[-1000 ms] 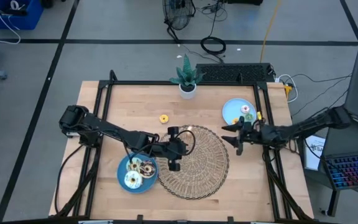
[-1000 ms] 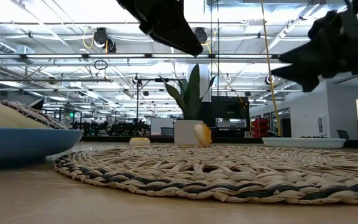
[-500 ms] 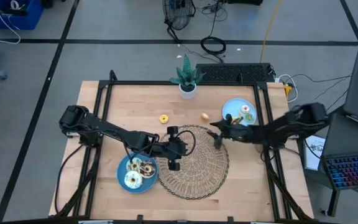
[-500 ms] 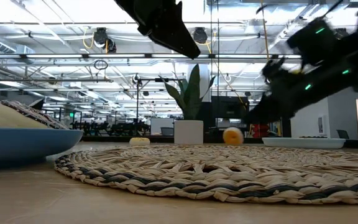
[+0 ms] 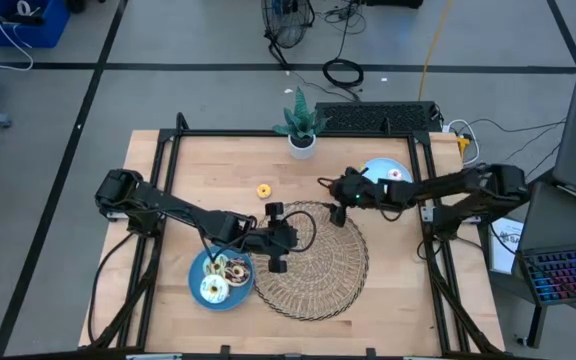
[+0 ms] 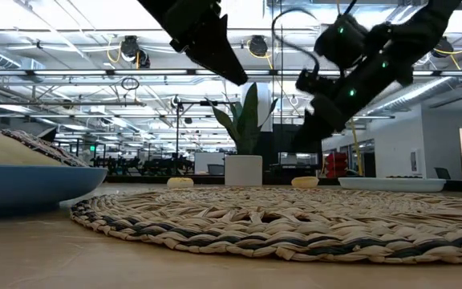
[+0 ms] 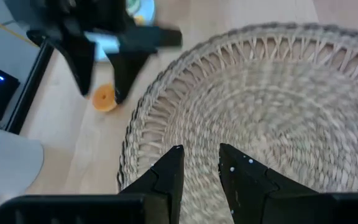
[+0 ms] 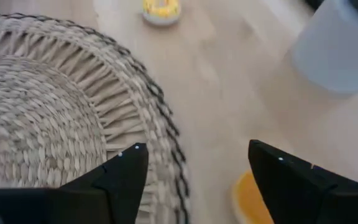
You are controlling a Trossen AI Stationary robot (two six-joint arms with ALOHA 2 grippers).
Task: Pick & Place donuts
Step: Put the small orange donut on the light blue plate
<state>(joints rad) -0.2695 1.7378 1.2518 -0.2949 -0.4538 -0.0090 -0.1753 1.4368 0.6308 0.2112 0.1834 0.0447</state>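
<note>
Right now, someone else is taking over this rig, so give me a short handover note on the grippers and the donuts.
Right gripper: open, empty, above the orange donut on bare table by the mat's far edge.
Left gripper: narrow gap, holds nothing, hovering over the mat's left side.
Donuts: several on the left plate; yellow one loose on the table; at least one on the right plate.
Done: some donuts plated.
Left: the orange and yellow ones, probably orange first.
</note>
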